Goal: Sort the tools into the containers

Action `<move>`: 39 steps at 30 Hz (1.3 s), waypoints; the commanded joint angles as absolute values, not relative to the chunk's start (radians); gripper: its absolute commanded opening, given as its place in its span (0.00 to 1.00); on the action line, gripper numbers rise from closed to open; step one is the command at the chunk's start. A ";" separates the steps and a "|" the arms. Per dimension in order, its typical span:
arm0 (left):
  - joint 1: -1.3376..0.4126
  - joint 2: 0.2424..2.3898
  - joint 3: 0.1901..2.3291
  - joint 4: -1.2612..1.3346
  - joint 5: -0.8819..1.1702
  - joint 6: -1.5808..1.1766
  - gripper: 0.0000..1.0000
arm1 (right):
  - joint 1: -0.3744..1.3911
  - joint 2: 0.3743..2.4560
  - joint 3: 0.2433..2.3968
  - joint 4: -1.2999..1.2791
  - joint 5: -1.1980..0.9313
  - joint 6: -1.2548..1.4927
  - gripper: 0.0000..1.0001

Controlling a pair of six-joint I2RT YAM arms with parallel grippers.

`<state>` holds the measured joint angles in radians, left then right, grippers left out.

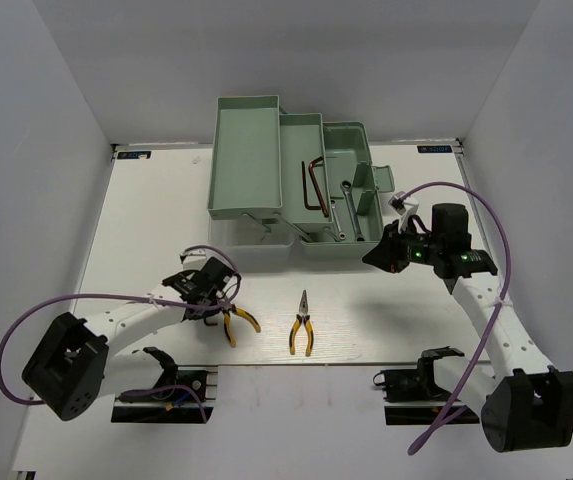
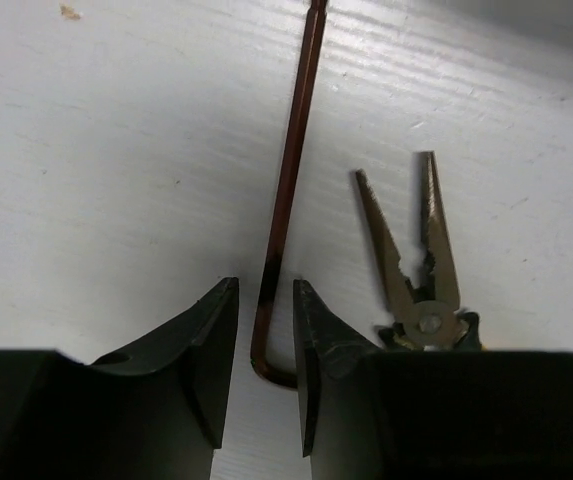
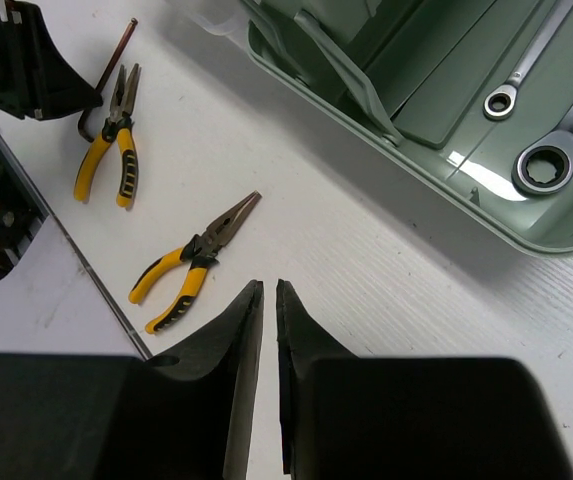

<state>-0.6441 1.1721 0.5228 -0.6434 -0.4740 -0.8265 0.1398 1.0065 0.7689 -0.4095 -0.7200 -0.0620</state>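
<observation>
We are seeing the left gripper [image 2: 266, 285] straddling a hex key [image 2: 288, 170] on the table [image 2: 116, 150] beside pliers [image 2: 418, 262], jaws apart, seemingly not touching it. The right gripper [image 3: 269, 286] is hovering by the toolbox [image 3: 426, 110], jaws together.

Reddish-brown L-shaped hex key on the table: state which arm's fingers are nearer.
Left. Left fingers straddle the hex key near its bend; the right fingers hover beside the pale green toolbox.

Illumination: bright, diffuse, from overhead. The white table [image 1: 396, 310] renders light and the walls [image 1: 26, 150] mid-grey in the top view. Shadows are soft and short, at the toolbox [image 1: 246, 150] front and under the pliers [image 3: 171, 275]. Glare: one patch on the tray [image 3: 466, 165] floor. The fingers [image 2: 191, 380] in both wrist views render near-black, edges slightly soft.
</observation>
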 commanded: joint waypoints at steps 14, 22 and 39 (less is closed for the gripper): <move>-0.611 1.226 0.483 -0.574 -0.365 -0.808 0.11 | 0.138 0.956 0.756 -0.384 -0.726 -0.063 0.15; -0.611 1.129 0.494 -0.617 -0.345 -0.808 0.00 | 0.133 0.943 0.750 -0.385 -0.723 -0.058 0.14; -0.656 0.985 0.897 -0.759 0.107 -0.430 0.00 | 0.132 0.956 0.753 -0.385 -0.703 -0.066 0.34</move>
